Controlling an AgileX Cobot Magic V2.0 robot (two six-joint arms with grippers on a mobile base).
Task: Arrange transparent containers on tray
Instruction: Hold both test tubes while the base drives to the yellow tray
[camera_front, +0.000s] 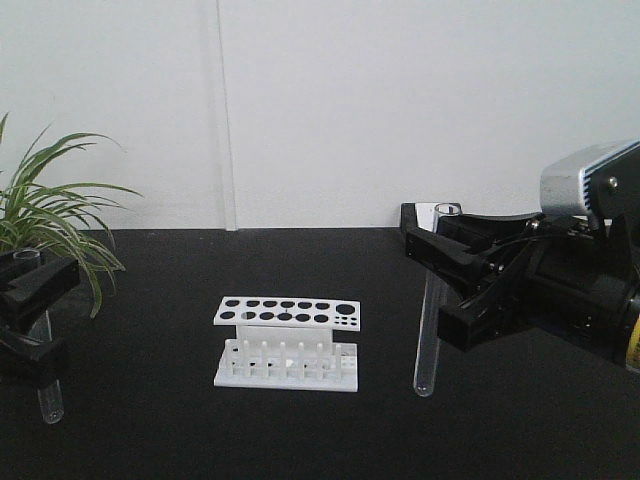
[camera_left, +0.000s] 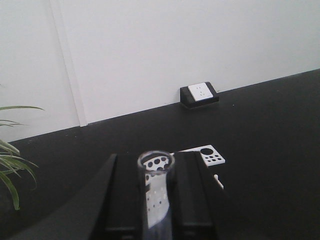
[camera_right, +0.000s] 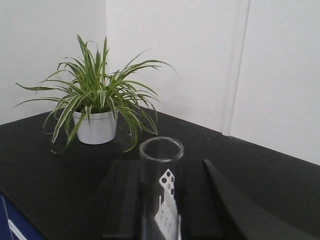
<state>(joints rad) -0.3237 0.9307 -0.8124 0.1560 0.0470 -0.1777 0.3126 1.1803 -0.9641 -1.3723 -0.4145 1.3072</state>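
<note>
Two transparent containers show, both clear glass test tubes held upright. At the far left of the front view, my left gripper (camera_front: 35, 300) is shut on one tube (camera_front: 48, 395), whose rounded end hangs below the fingers. The left wrist view looks down on that tube's open mouth (camera_left: 156, 162) between the black fingers of the left gripper (camera_left: 158, 205). At the right, my right gripper (camera_front: 440, 270) is shut on the other tube (camera_front: 428, 340) near its rim. In the right wrist view this tube (camera_right: 161, 150) stands in the right gripper (camera_right: 162, 205). The tray is out of view.
A white rack with round holes (camera_front: 288, 340) stands on the black table between the arms, with no tubes in it. A potted green plant (camera_front: 45, 215) sits at the back left. A wall socket box (camera_left: 199, 94) rests at the table's far edge.
</note>
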